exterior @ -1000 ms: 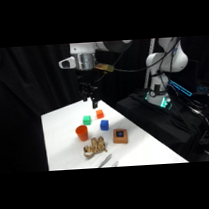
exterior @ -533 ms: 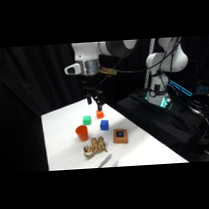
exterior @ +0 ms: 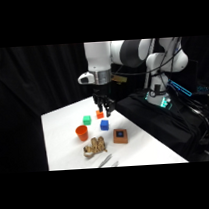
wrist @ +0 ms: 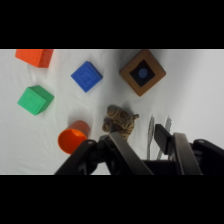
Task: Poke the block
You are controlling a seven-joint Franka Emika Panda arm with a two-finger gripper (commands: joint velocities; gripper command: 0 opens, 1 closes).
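The block (exterior: 120, 136) is a flat brown square with a dark blue mark in its top, lying near the table's right edge. In the wrist view the block (wrist: 143, 72) sits at the upper right. My gripper (exterior: 104, 110) hangs open above the table, up and to the left of the block, just over the small orange cube (exterior: 99, 114). It is well apart from the block. In the wrist view the gripper (wrist: 140, 145) rises from the bottom edge with nothing between its fingers.
A blue cube (exterior: 104, 125) lies between gripper and block. A green cube (exterior: 86, 119), an orange cup (exterior: 82, 132), a brown toy animal (exterior: 96, 146) and metal tongs (exterior: 108, 161) lie left and in front. Dark equipment (exterior: 162, 101) borders the right side.
The arm has swung to the right and come down, bringing the gripper from above the table's far side to just over the cubes. The objects have not moved.
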